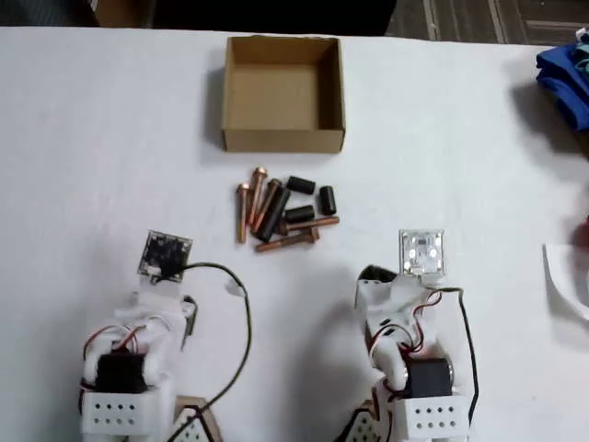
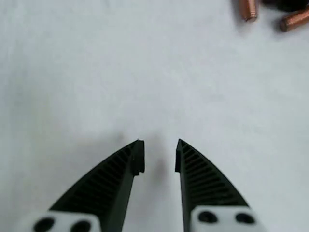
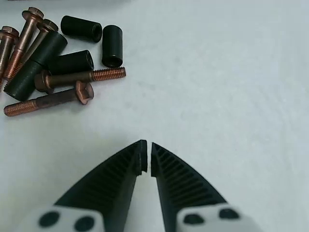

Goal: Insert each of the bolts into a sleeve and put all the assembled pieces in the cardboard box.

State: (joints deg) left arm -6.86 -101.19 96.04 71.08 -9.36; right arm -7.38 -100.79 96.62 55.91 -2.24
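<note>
Cardboard box [image 1: 283, 140] sits open-topped at the far side of the table [image 1: 110, 138], its bare brown floor showing. Just in front of it, on the arms' side, the bolts [image 1: 244, 212] and sleeves [image 1: 299, 184] lie in one loose heap, all flat on the table. Bolts are copper-coloured, sleeves black. Three bolts lie on the heap's left side, heads toward the box. Two more lie crosswise along the near edge, close alongside each other, heads pointing opposite ways. A longer sleeve [image 3: 34, 63] slants thru the middle w/ a bolt lying against it; can't tell if any bolt is actually inside a sleeve. Shorter sleeves are on the heap's right side.

Left arm [image 1: 129, 364] and right arm [image 1: 414, 354] sit at the near edge, w/ the heap btwn them and further out. Left claw [image 2: 159, 157] hangs over bare table, jaws apart w/ a clear gap, gripping nothing; two bolt ends are well ahead of it. Right claw [image 3: 147, 157] is also over bare table, jaws almost together w/ just a thin slit btwn the tips. The heap lies ahead of it, toward the other arm's side.

Black cable [image 1: 247, 313] loops off the left arm. Blue cloth [image 1: 563, 83] lies at the table's far right edge.
</note>
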